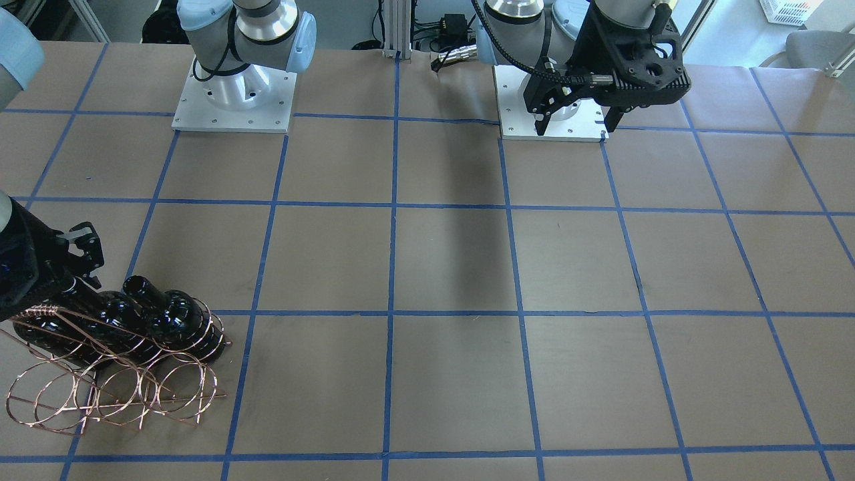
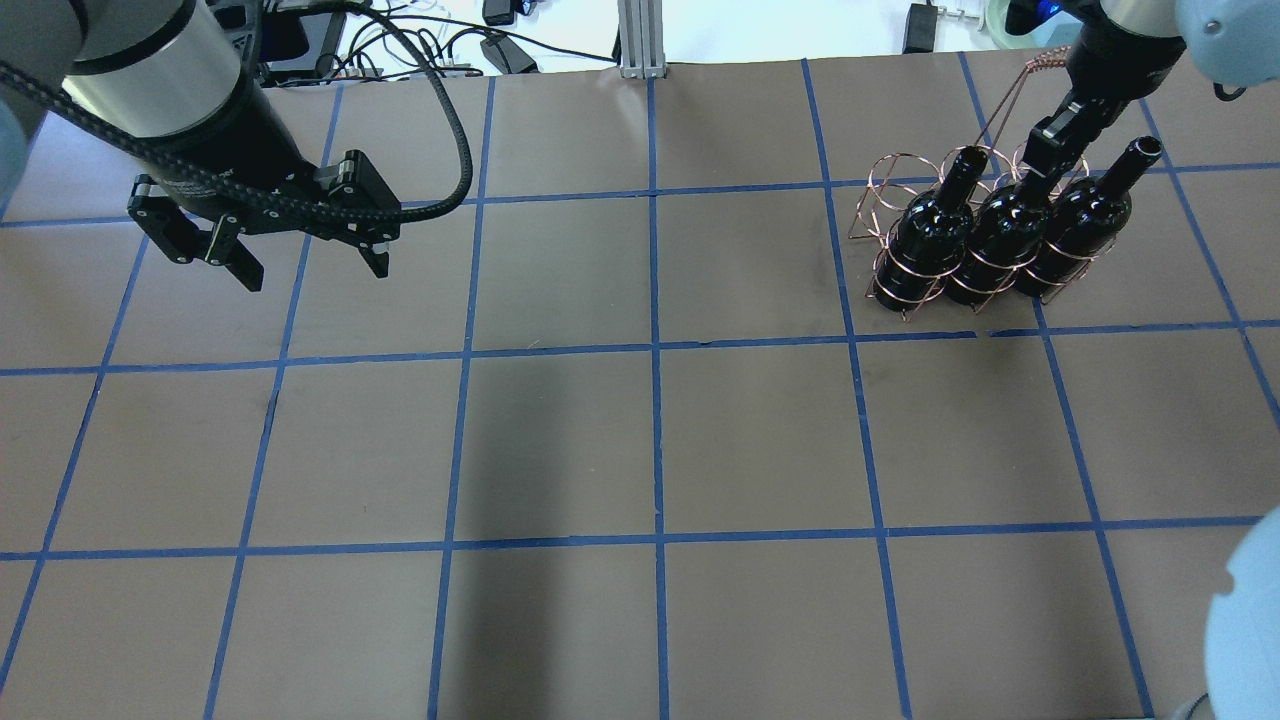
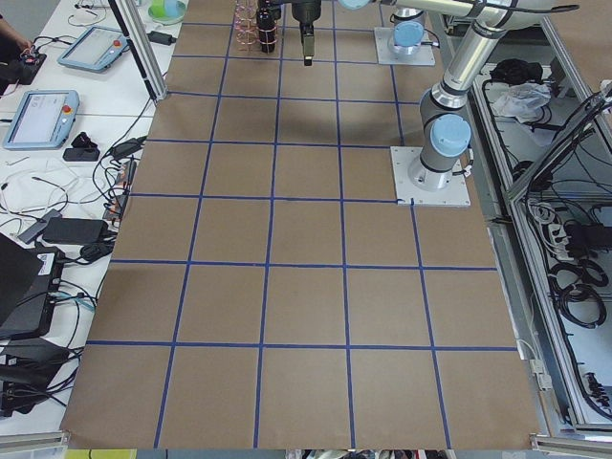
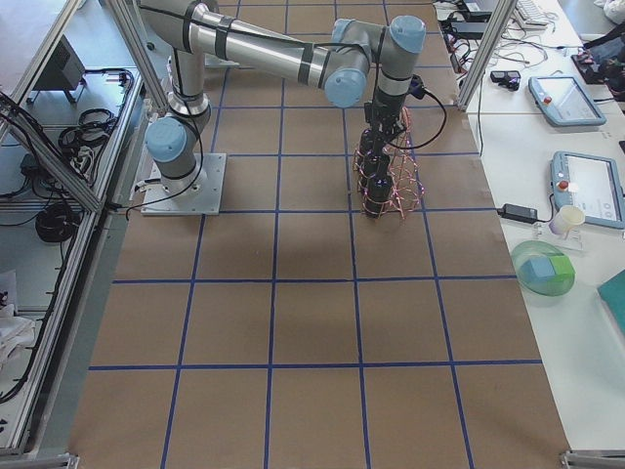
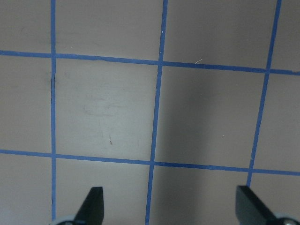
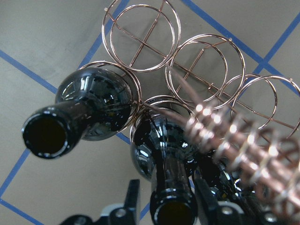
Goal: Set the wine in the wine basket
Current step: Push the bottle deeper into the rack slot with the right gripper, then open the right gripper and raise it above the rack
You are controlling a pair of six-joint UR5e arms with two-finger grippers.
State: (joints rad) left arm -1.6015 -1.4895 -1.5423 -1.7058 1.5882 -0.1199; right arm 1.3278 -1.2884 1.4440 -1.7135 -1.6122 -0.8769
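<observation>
Wine (image 2: 1003,235) you're after stands between two other bottles (image 2: 925,235) in the wine basket (image 2: 885,180) at the bench's (image 2: 650,440) far right, your right hand (image 2: 1042,158) straddling its neck (can't tell if it's actually pinching), while the left hand (image 2: 315,272) hangs wide open, well apart.

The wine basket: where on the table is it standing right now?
In the overhead view the wine basket sits far right on the table, holding three dark bottles, with the right gripper straddling the middle bottle's neck.
</observation>
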